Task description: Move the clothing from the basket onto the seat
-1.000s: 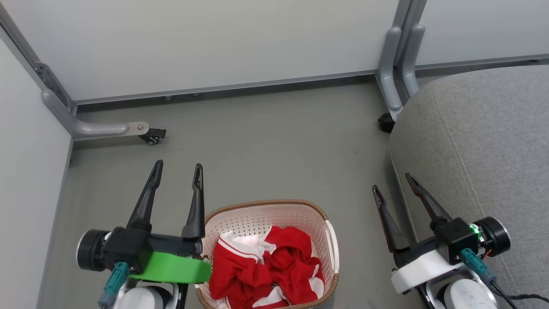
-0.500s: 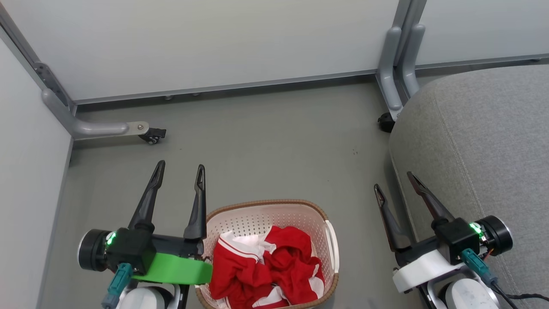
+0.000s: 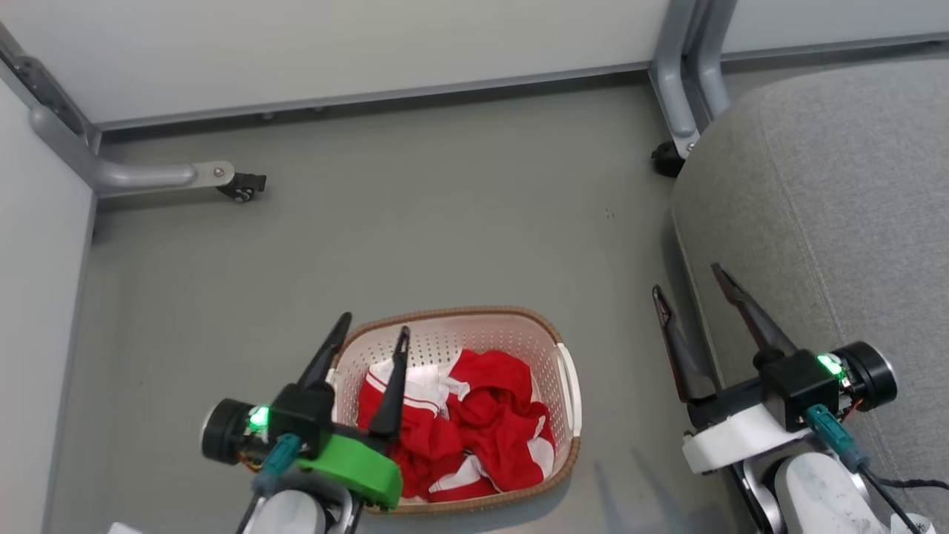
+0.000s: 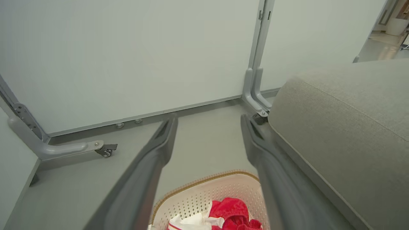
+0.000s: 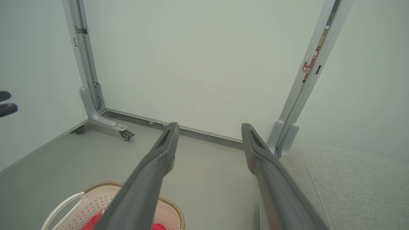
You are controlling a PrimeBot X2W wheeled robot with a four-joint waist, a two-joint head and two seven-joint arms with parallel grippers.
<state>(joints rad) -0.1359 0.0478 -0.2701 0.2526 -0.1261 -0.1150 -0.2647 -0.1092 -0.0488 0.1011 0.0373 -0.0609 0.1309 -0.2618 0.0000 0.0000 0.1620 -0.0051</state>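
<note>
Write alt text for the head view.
Red-and-white clothing lies crumpled in a cream perforated basket on a grey floor, with the open left gripper above the basket's left side. The open right gripper hangs beside the edge of a large grey upholstered seat on the right.

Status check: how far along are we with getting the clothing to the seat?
Done: nothing, the red clothing lies bunched in the basket. In hand: the left tool hangs open over the basket's left rim, gripping nothing; the right tool is open beside the seat. Left: grasp, carry and drop the clothing onto the seat.
</note>
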